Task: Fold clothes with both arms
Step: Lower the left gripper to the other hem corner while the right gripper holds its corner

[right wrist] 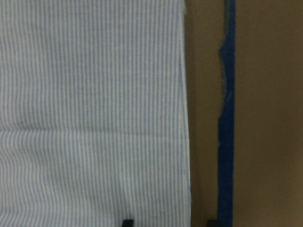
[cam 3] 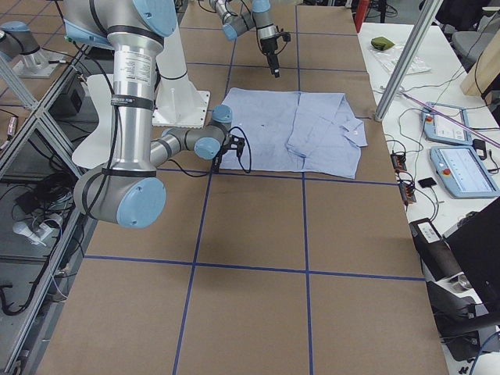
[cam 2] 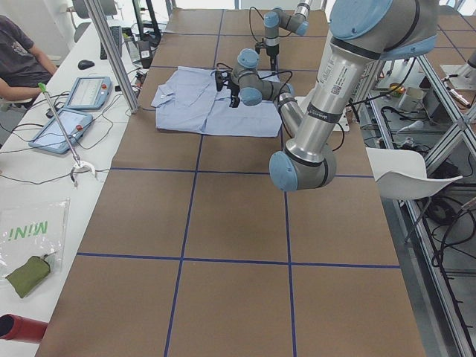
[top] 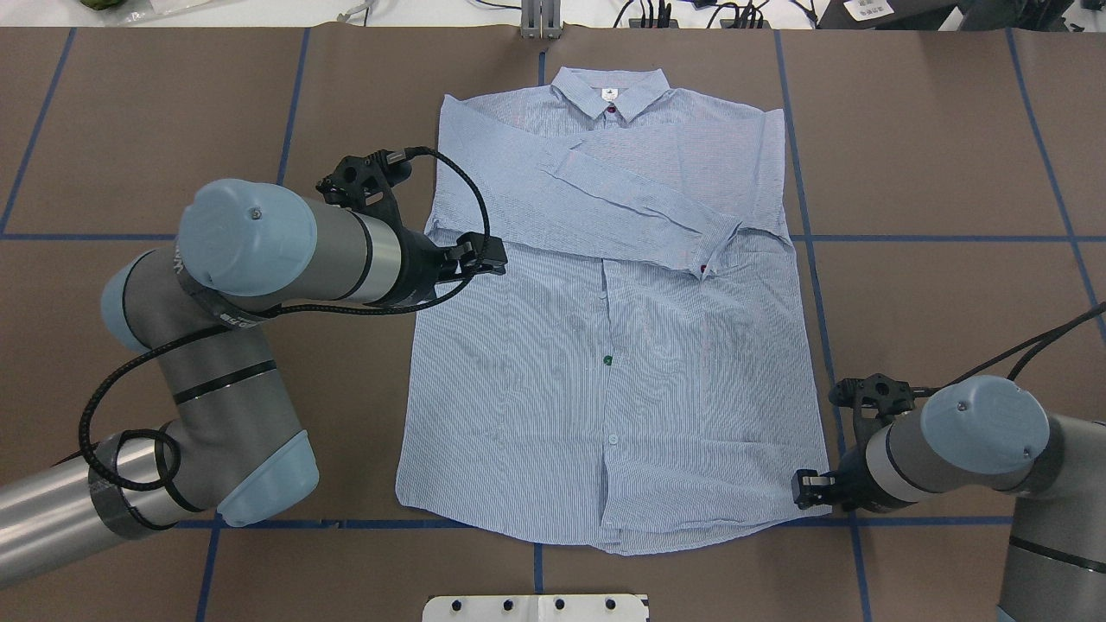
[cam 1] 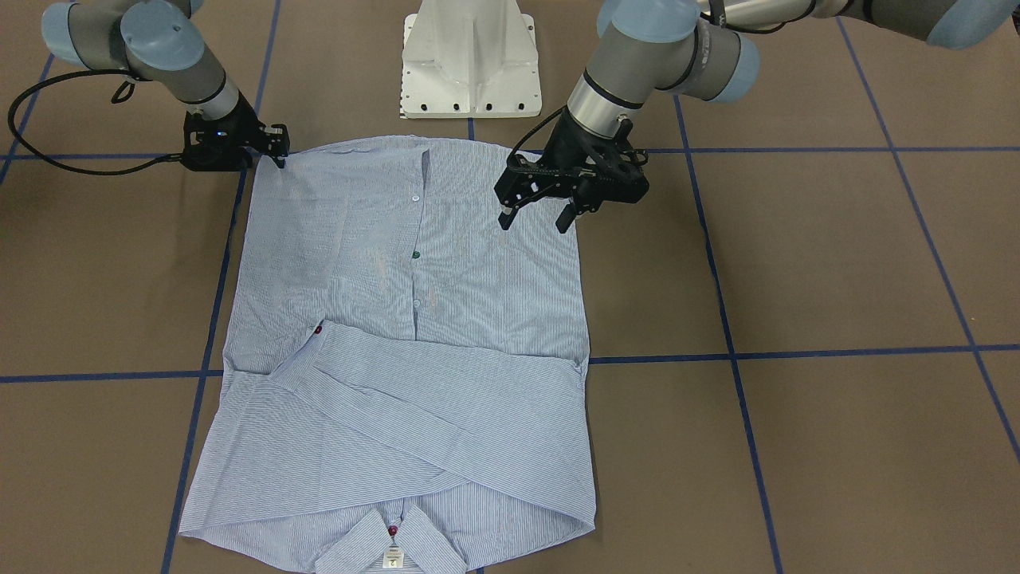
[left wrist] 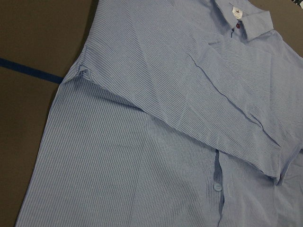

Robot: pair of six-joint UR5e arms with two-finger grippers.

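The pinstriped shirt [cam 1: 414, 319] lies flat and buttoned on the brown table, collar [top: 612, 91] at the far side. Both sleeves are folded across the chest [top: 639, 203]. My left gripper [cam 1: 535, 217] hovers open over the shirt's side below the armpit, also visible from overhead [top: 484, 255], with nothing between its fingers. The left wrist view shows the shirt [left wrist: 142, 142] and a folded sleeve. My right gripper [cam 1: 275, 150] sits low at the hem corner [top: 808, 488]. In the right wrist view its two fingertips stand apart at the bottom, either side of the shirt's edge [right wrist: 184, 118].
The white pedestal base [cam 1: 470, 60] stands just behind the hem. Blue tape lines [cam 1: 797, 352] grid the table. A black cable [top: 467, 207] loops from the left wrist over the shirt. A side bench with tablets [cam 2: 63, 130] and a seated person [cam 2: 18, 56] flanks the far end.
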